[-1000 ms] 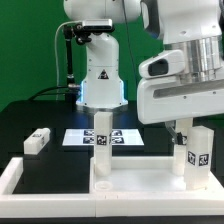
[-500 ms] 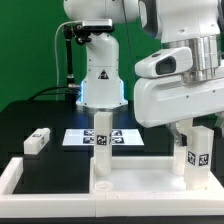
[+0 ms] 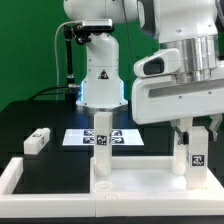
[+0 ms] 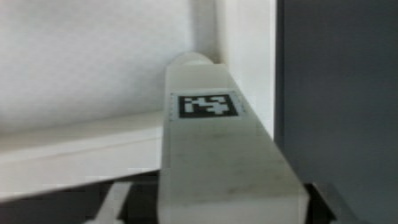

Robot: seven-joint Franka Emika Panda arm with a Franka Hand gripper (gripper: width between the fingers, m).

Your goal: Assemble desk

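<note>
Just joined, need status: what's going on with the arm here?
The gripper straddles an upright leg at the end of the tabletop on the exterior view's right; it is clamped. A second leg stands on the tabletop, and a third leg lies loose on the black table.

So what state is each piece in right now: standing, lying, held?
Gripper: straddling one leg; clamped on it.
Straddled leg: upright on the tabletop.
Free-standing leg: upright on the tabletop.
Loose leg: lying on the black table, untouched.
Tabletop: lying flat.
</note>
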